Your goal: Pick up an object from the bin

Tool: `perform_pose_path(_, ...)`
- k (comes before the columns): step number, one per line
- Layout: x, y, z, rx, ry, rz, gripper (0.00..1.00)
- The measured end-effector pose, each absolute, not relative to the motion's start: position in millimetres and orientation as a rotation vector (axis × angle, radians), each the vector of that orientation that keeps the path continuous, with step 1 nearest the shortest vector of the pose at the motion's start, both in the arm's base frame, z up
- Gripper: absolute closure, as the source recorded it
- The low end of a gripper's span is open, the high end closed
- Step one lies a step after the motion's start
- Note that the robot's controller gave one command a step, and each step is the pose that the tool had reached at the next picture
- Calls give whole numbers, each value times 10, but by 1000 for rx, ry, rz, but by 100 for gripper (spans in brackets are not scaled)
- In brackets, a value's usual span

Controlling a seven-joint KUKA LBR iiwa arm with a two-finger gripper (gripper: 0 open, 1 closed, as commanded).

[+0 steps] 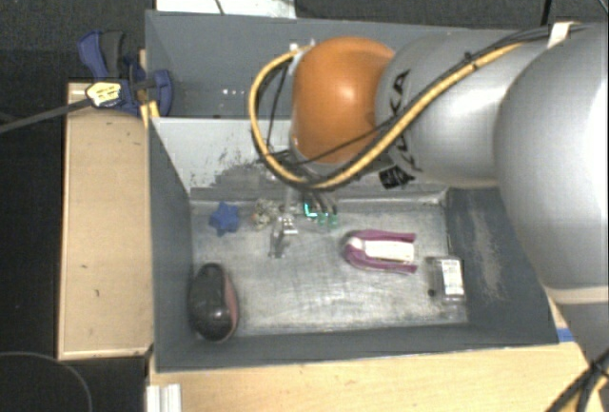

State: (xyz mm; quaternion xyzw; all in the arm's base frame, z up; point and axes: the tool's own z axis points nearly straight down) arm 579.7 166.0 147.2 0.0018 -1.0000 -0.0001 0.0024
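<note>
End effector (283,231) over bin (173,248) mid, grip state can't tell; blue scrap (225,218) at its 9 o'clock, purple-white case (381,251) at 4

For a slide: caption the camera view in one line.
The gripper sits low in the bin beside a blue piece; dark oval lump, purple-white case and white box lie apart.

Oblique overhead view onto bin (304,298)

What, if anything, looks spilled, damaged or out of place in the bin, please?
Nothing stands out: the blue piece, dark oval thing, purple-and-white item and small box lie apart on the bin floor.
</note>
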Motion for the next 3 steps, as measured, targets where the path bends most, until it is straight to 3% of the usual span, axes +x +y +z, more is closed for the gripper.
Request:
perform_pose_path(1, 5792, 1558, 746, -363, -3117, 2, 0)
perform_pose_path(2, 5801, 1565, 767, -367, -3120, -1, 100)
perform_pose_path(3, 5795, 1625, 2107, -381, -3128, -7, 100)
